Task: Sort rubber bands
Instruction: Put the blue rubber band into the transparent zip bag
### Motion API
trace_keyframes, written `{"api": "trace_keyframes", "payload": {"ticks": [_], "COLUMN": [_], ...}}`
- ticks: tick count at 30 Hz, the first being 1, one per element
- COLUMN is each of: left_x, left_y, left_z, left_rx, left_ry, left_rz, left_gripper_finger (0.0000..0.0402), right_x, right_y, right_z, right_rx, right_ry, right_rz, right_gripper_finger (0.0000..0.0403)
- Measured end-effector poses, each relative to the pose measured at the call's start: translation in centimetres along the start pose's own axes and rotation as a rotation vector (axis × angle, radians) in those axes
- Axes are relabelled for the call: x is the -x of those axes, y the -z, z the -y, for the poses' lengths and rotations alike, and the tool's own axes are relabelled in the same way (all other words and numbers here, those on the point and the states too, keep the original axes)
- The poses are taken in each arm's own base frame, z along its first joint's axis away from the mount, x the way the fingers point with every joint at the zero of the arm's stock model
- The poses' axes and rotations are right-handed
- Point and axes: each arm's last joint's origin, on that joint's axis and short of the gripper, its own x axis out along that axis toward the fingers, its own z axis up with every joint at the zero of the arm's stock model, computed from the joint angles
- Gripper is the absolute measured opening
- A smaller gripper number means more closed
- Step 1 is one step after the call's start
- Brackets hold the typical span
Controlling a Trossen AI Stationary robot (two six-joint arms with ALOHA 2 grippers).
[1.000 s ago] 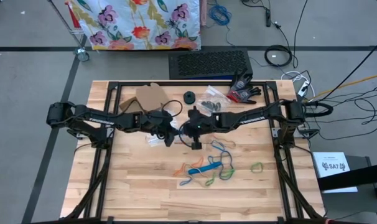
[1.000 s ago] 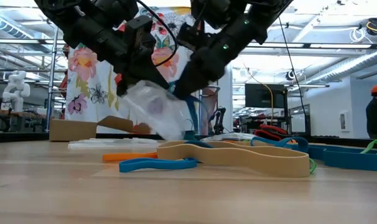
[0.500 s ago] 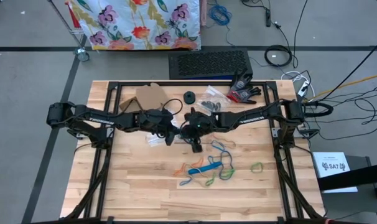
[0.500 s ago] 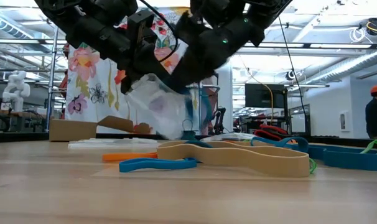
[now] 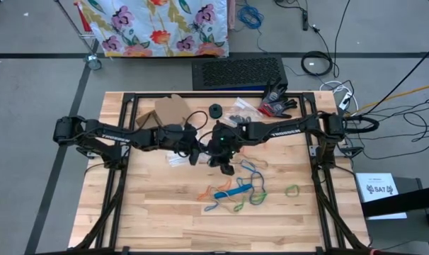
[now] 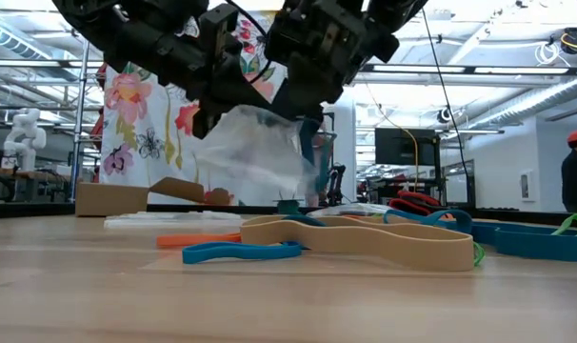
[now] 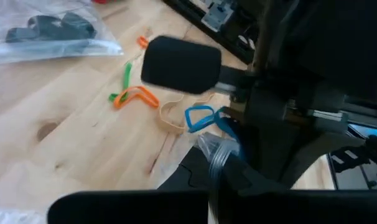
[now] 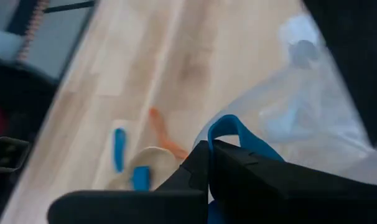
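My left gripper (image 5: 194, 152) and my right gripper (image 5: 216, 150) met above the middle of the table (image 5: 158, 212), close beside each other. My left fingers were pinched together on the edge of a clear plastic bag (image 6: 255, 157), which hung crumpled in the air between the two arms, clear of the wood. My right fingers (image 8: 238, 171) were pressed together on a blue rubber band (image 8: 238, 134), its loop standing up just past the fingertips and right against the bag's film; whether it was inside the bag's mouth I could not tell.

The other rubber bands (image 5: 236, 191) lay loose on the table just in front of my grippers: blue, green, orange and tan loops in a scattered cluster, with one green band (image 5: 292, 190) lying apart toward my right side. In the low view a wide tan band (image 6: 365, 238) and a blue one (image 6: 241, 251) lay flat on the wood nearest the camera. A second bag (image 7: 45, 31) holding dark solid pieces lay flat on the table
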Motion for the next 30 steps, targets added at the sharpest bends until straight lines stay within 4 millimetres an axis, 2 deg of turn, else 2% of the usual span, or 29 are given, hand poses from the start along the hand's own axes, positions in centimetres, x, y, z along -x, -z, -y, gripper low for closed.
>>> {"api": "trace_keyframes", "payload": {"ticks": [4, 12, 19, 23, 25, 30], "left_x": [-0.1, -2.6, -3.4, -4.0, -4.4, -5.6], "left_y": [0.4, 2.9, 3.1, 3.5, 4.0, 4.9], "left_z": [0.0, -1.7, -3.6, -4.7, -5.3, -6.0], "left_rx": [-0.001, 0.005, 0.049, 0.080, 0.111, 0.144], "left_ry": [-0.024, -0.127, -0.170, -0.189, -0.205, -0.167], "left_rz": [-0.024, -0.141, -0.153, -0.186, -0.210, -0.227], "left_gripper_finger": [0.0000, 0.0000, 0.0000, 0.0000, 0.0000, 0.0000], "right_x": [-0.8, -3.6, -3.1, -2.9, -2.9, -2.8], "right_y": [0.5, 2.7, 2.9, 2.9, 2.9, 2.7], "right_z": [1.3, 3.5, 3.2, 3.3, 3.5, 4.5], "right_rx": [-0.033, -0.074, -0.127, -0.140, -0.127, -0.107], "right_ry": [0.190, 0.201, -0.041, -0.097, -0.079, 0.132], "right_rz": [-0.023, -0.129, -0.157, -0.154, -0.150, -0.128], "right_gripper_finger": [0.0000, 0.0000, 0.0000, 0.0000, 0.0000, 0.0000]}}
